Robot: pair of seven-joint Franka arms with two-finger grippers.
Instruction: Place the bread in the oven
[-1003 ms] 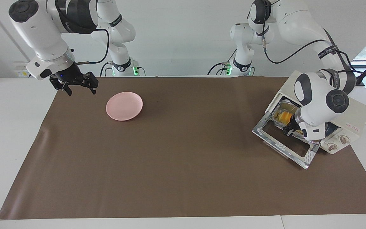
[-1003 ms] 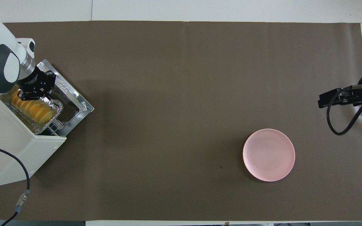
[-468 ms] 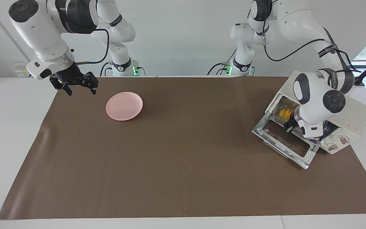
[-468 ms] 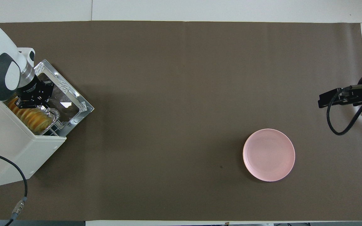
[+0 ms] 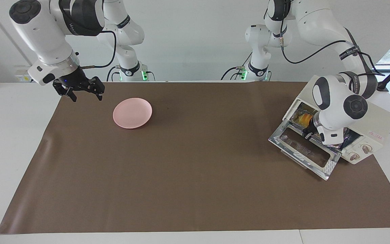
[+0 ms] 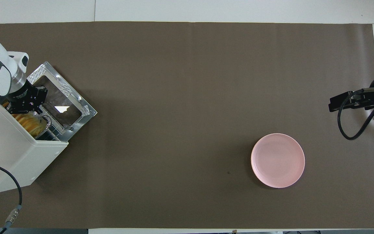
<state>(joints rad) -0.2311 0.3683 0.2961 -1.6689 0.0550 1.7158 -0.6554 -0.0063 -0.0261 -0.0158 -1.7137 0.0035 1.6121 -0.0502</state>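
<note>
A cream-white toaster oven (image 5: 367, 118) sits at the left arm's end of a brown-covered worktop (image 5: 195, 169), its glass door (image 5: 305, 149) dropped open and lying flat in front of it. The left gripper (image 6: 28, 107) reaches into the oven's mouth just above the open door, its fingers pressed together; whether they pinch the rim of the foil tray (image 6: 45, 120) just under them cannot be told. The bread (image 6: 31, 123), a ridged yellow-orange loaf, lies in that crinkled foil tray inside the oven, directly beneath and just beside the left fingers, with most of it hidden under the oven's top and only one end showing. In the facing view a patch of the loaf shows through the opening beside the arm's wrist. The right gripper (image 5: 81, 91) waits in the air over the edge of the brown cover at the right arm's end, its fingers spread apart and holding nothing. A round pink plate (image 5: 132, 113) lies near those open fingers, toward the middle of the worktop.
</note>
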